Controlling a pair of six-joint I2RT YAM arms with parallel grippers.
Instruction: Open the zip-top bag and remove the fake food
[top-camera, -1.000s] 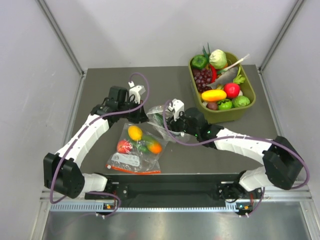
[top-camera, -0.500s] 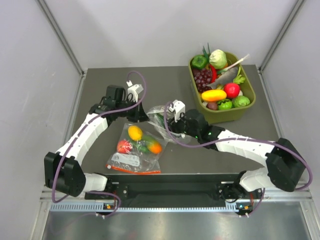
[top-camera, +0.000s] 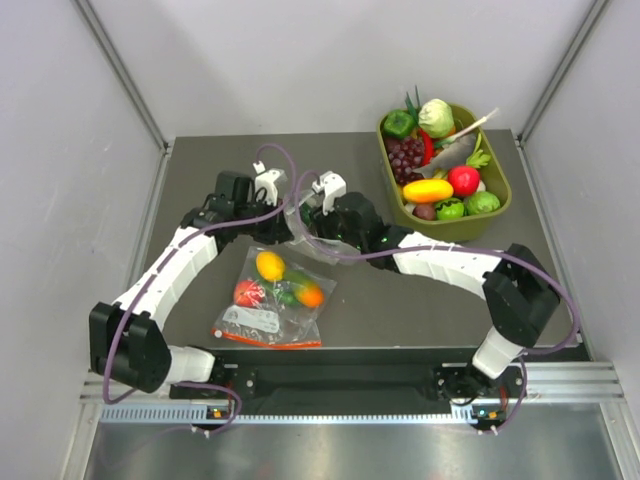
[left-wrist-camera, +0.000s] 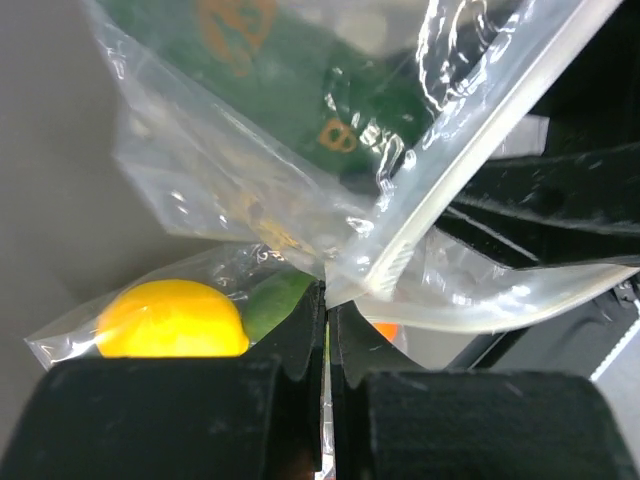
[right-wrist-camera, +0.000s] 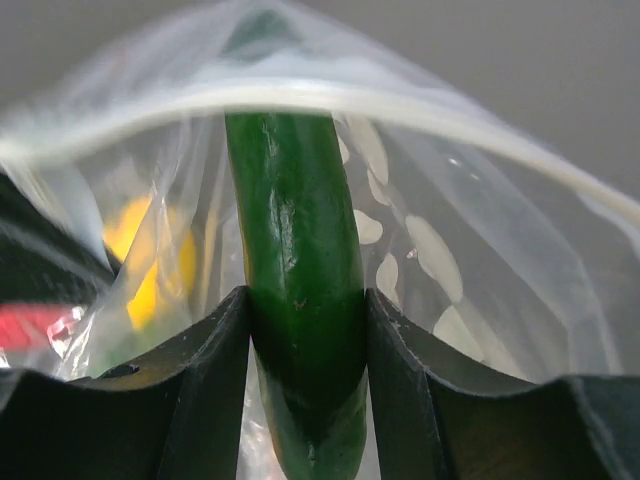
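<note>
The polka-dot zip-top bag (top-camera: 303, 236) is held up between my two grippers at the table's middle. My left gripper (top-camera: 281, 222) is shut on the bag's edge beside its zip strip, shown in the left wrist view (left-wrist-camera: 326, 295). My right gripper (top-camera: 308, 214) is inside the open mouth of the bag (right-wrist-camera: 430, 250), shut on the dark green cucumber (right-wrist-camera: 290, 200), with its jaws pressed on both sides (right-wrist-camera: 305, 300). A yellow blur (right-wrist-camera: 150, 260) shows through the plastic; I cannot tell whether it is the mango.
A plain clear bag with a red-orange zip strip (top-camera: 272, 297) lies near the front with small yellow, red, green and orange fruits in it. A green bin (top-camera: 440, 232) with several toy vegetables stands at the back right.
My right gripper has moved left and toward the back, up to the left gripper and the bag's mouth. The left gripper has held its place on the bag.
</note>
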